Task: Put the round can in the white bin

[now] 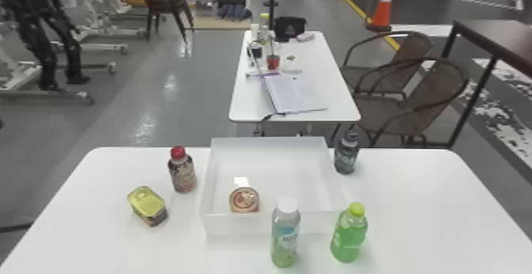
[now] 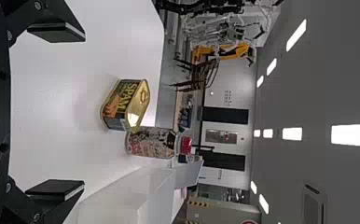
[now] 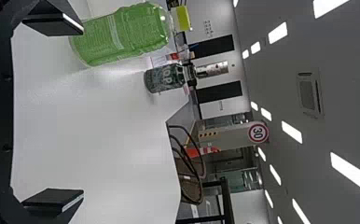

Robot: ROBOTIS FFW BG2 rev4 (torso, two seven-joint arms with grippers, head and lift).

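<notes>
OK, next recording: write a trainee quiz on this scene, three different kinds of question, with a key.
1. True or false: the round can is outside the white bin.
2. Which bottle stands on the table to the left of the bin, in the head view? a) the white-capped one; b) the red-capped bottle; c) the green one.
3. Fill in: the left gripper and right gripper both have their fingers ____.

Key: 1 false; 2 b; 3 open.
</notes>
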